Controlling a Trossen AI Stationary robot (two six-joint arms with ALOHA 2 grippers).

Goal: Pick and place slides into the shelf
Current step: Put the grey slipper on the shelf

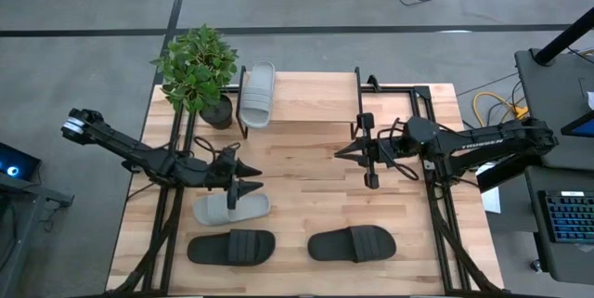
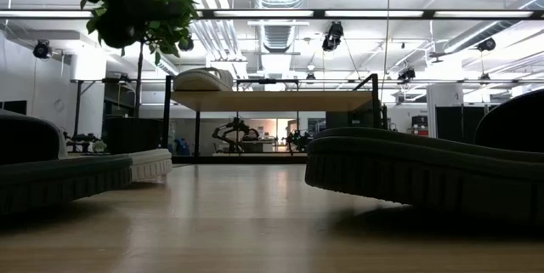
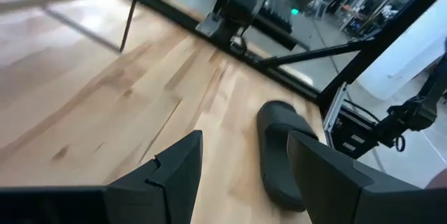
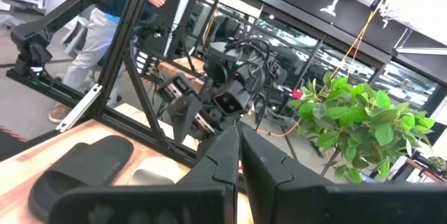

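My left claw (image 1: 246,176) hangs open above the light grey strapped slide (image 1: 230,208) on the wooden tabletop (image 1: 306,205); my right claw (image 1: 345,152) hovers closed, empty.

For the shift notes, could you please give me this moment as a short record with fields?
Shelf: at the table's far edge, beside a potted plant.
On shelf: one grey slide, at its left end.
On table: second grey slide; two black slides along the near edge.
Left gripper: jaws open, over the table's grey slide, holding nothing.
Right gripper: jaws shut, empty, above mid-table.
Remaining: three slides.
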